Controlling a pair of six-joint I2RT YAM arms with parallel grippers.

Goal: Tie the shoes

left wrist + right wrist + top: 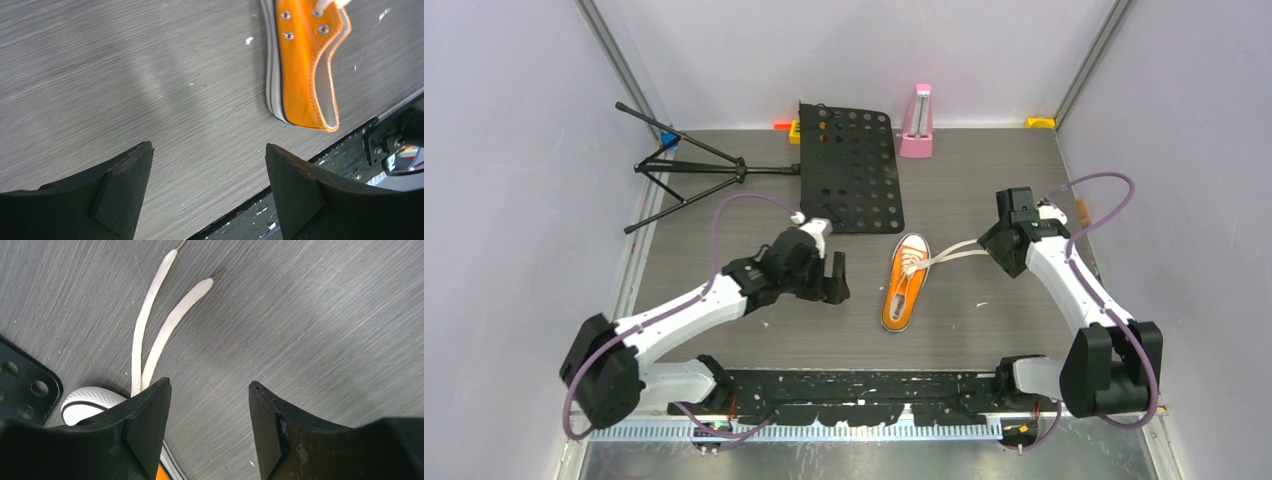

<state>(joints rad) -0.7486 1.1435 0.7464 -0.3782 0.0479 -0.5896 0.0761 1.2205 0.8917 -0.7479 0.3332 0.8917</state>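
Left gripper (832, 278) sits just left of the sneaker (905, 287), low over the table (984, 170). Its jaws are spread wide with nothing between them, and left wrist view shows bare wood grain in the gap. The sneaker is mid-table, upright on its sole, toe cap (90, 400) pointing away from the bases and near the black perforated plate (854, 165). It has an orange canvas upper, white rubber sole, white toe cap, metal eyelets (285, 15) and an open collar. The laces (954, 252) are untied: two flat white strands run off to the right side by side, flat on the table, aglets visible. Right gripper (999, 245) hovers over the strands, jaws wide, gripping nothing. The strands pass under its one finger (150, 410), not between the pads.
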